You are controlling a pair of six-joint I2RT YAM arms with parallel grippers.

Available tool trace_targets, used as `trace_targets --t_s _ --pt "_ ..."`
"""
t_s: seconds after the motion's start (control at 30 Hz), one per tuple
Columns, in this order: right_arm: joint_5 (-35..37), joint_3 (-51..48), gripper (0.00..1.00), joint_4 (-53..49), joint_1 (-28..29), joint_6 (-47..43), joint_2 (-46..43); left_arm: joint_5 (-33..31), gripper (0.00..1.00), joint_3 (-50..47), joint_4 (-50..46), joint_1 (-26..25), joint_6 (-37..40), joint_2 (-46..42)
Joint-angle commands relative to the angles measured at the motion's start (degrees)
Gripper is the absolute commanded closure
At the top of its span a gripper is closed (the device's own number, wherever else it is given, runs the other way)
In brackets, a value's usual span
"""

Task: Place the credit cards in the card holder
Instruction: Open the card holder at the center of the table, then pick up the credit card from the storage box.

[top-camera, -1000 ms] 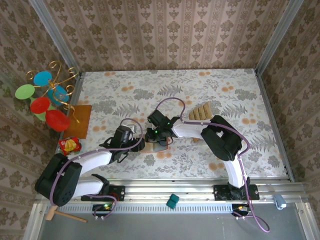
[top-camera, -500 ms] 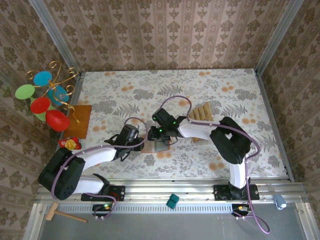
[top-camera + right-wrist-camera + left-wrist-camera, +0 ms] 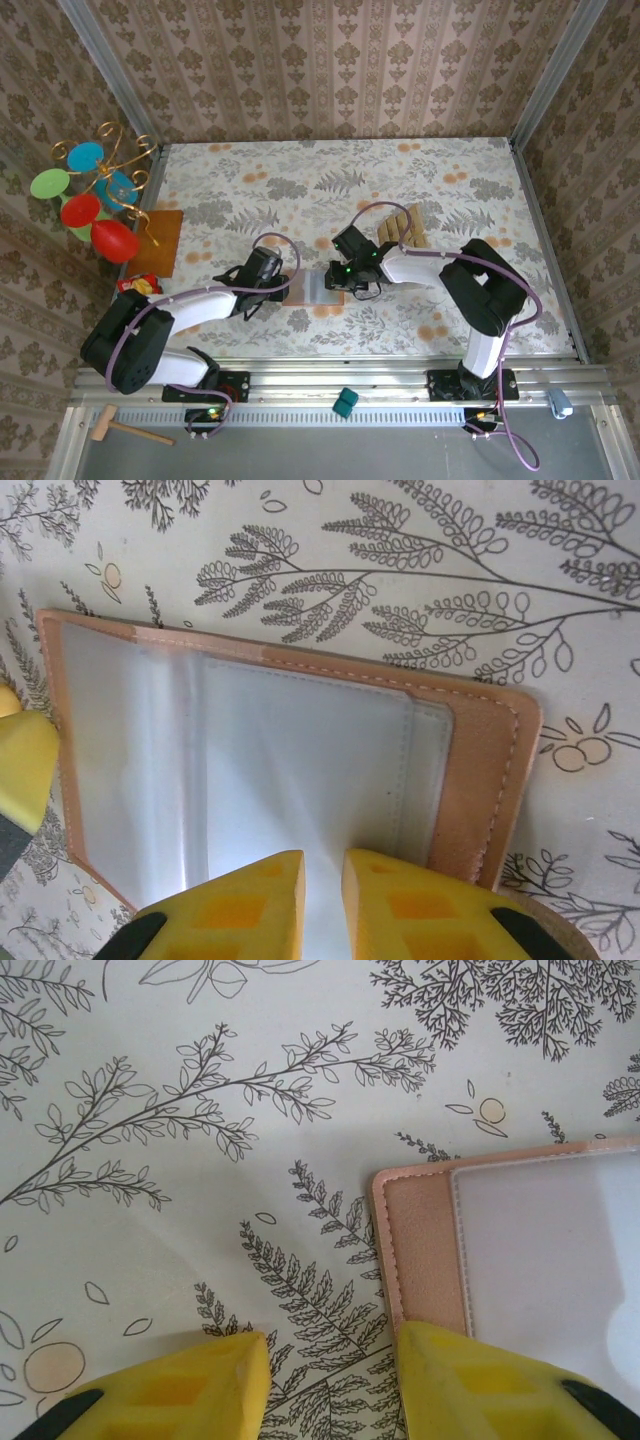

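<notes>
The card holder [image 3: 318, 285] lies open flat on the floral table, tan inner face and clear sleeves up [image 3: 300, 750]. My right gripper [image 3: 323, 865] hangs over its right half, its fingers nearly together with nothing pinched in the narrow gap. My left gripper [image 3: 330, 1370] is open at the holder's left edge [image 3: 420, 1250]. One yellow finger [image 3: 480, 1380] rests on that edge and the other stands on bare cloth. The credit cards [image 3: 402, 224], tan and fanned out, lie behind the right gripper [image 3: 345, 272], untouched.
A gold wire stand with coloured discs [image 3: 95, 190] rises from an orange-brown board [image 3: 160, 243] at the far left. A red and yellow packet [image 3: 135, 288] lies near the left arm. Patterned walls close in the table on three sides.
The right gripper has swept to the right across the holder, which now lies opened flat. The left gripper has narrowed and shifted a little right onto the holder's left edge.
</notes>
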Motion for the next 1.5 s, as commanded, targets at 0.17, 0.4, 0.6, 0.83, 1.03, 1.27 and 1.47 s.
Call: trace_targets --t_s 0.17,0.4,0.6,0.83,1.03,1.27,1.47 --pt "1.08 -0.20 0.79 0.48 0.10 -0.36 -1.16 2.66 0.59 0.66 -0.23 -1.47 0.83 3.22" --pt "4.14 4.86 0.71 -9.20 -1.17 -5.15 -9.27 2.49 0.59 1.36 -1.30 -1.58 1.09 2.31" --pt "11.29 6.50 0.56 -20.06 -6.05 -10.41 -15.89 2.22 0.57 2.71 -3.91 -1.65 1.11 -0.58" --pt "23.20 7.88 0.56 -32.59 -8.84 -17.93 -15.83 1.61 0.50 4.31 -6.23 -1.56 1.98 -3.28" --pt "27.35 7.37 0.58 -34.99 -8.82 -19.59 -13.23 1.04 0.47 4.53 -6.68 -1.51 2.53 -4.04" --pt "27.93 7.70 0.61 -33.98 -8.83 -20.09 -9.53 0.73 0.45 4.51 -6.68 -1.23 2.79 -4.43" --pt "28.09 8.39 0.62 -34.00 -8.86 -20.45 -7.37 0.82 0.44 4.53 -6.42 -0.96 2.85 -4.43"
